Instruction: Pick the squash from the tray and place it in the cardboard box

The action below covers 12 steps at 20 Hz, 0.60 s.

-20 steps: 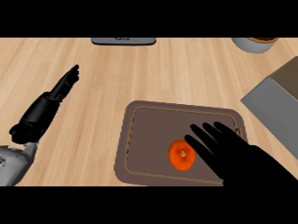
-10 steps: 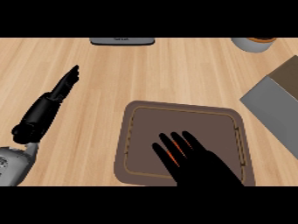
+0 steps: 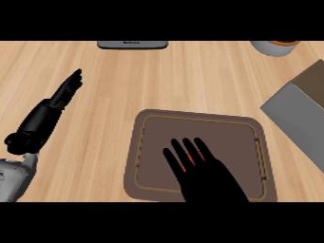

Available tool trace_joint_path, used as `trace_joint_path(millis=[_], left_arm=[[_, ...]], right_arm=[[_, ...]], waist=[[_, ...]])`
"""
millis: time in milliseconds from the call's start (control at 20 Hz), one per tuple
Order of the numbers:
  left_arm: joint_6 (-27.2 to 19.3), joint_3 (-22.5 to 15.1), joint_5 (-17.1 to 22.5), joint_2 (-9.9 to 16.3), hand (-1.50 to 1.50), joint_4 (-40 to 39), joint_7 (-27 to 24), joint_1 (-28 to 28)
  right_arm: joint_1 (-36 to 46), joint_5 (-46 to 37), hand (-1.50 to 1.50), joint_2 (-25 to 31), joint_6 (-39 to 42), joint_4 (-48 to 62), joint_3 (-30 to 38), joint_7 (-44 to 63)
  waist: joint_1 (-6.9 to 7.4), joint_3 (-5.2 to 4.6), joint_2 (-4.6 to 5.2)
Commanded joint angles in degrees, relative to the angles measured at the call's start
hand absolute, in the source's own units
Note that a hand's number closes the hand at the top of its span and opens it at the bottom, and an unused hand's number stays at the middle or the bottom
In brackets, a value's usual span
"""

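Observation:
A brown tray [image 3: 229, 135] lies on the wooden counter, low and right of the middle. On it sits the orange squash [image 3: 193, 160], of which only thin slivers show between the fingers of my right hand [image 3: 201, 173]. That hand lies over the squash with fingers straight and spread, open. The cardboard box [image 3: 309, 107], grey outside and brown within, stands at the right edge, apart from the tray. My left hand [image 3: 59, 98] rests at the left, fingers straight and pointing away, open and holding nothing.
A flat grey object [image 3: 133, 44] sits at the counter's far edge, centre left. A round grey container with an orange top [image 3: 275, 46] stands at the far right. Bare wood stretches between the left hand and the tray.
My right hand has slid leftward over the tray and now covers the squash, which showed beside it a second ago. The left hand has not moved.

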State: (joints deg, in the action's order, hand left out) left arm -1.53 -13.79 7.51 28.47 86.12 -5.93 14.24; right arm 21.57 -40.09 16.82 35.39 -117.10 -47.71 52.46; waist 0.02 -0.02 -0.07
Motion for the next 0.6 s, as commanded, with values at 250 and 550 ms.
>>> trace_joint_path(millis=[250,550], left_arm=[[0.46,0.87,-4.43,-3.61,0.0,1.15,0.14,-1.53],[4.9,5.53,-5.12,-4.37,0.0,-0.97,0.47,0.05]], right_arm=[[-2.71,-9.66,-1.5,-4.9,2.01,5.69,-2.33,2.77],[-4.82,-13.94,-1.5,-4.15,0.45,9.83,1.49,-5.64]], waist=[[-0.05,0.02,-0.03],[-0.08,0.02,0.05]])
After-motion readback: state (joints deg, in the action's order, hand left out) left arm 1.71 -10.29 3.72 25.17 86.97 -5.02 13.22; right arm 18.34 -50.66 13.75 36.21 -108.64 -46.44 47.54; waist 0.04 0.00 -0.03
